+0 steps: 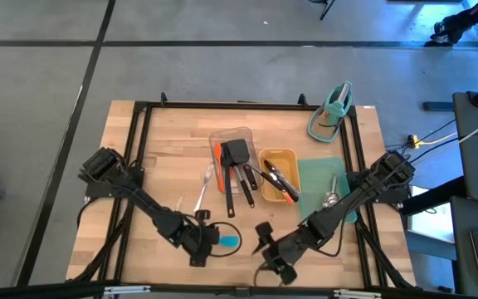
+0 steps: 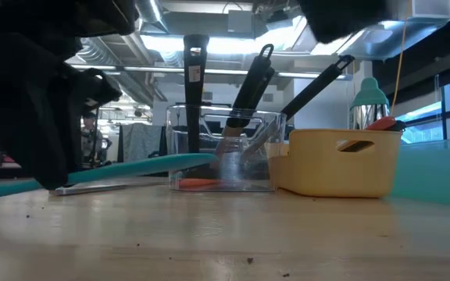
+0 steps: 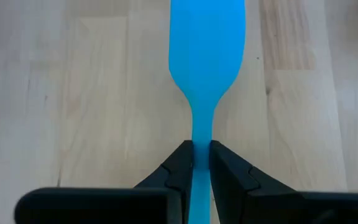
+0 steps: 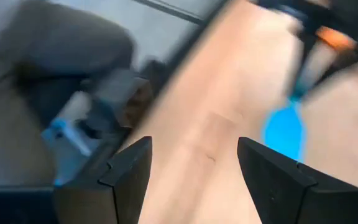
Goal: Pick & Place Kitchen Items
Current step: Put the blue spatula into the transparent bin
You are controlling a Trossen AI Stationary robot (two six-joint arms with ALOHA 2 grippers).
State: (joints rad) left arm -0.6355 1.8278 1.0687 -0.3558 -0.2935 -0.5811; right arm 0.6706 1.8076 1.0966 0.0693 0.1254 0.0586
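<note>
My left gripper (image 1: 208, 239) stands near the table's front edge, left of centre, shut on a blue spatula (image 3: 207, 43) whose blade (image 1: 229, 241) points toward the table's right. My right gripper (image 1: 264, 249) hangs open just right of that blade with nothing between its fingers. Its wrist view shows the blade (image 4: 284, 130) ahead, blurred. Farther back, a clear tray (image 1: 243, 134) holds a black turner (image 1: 236, 151) and an orange spatula (image 1: 220, 162), their handles leaning on its wall. A yellow tray (image 1: 289, 156) holds black-handled tongs (image 1: 276, 178). My left gripper pinches the spatula's thin handle (image 3: 201, 154) between its two fingers, just behind the neck under the blade. The fingers slant down from the table's left and lie along the handle. In the low view the blade end (image 2: 180, 161) stands raised above the table.
A steel utensil (image 1: 202, 191) lies on the bare wood left of the clear tray. A steel spoon (image 1: 330, 198) lies on a green mat (image 1: 314, 176) at the right. A teal stand (image 1: 332, 112) sits at the far right corner. A black frame (image 1: 139, 133) rims the table.
</note>
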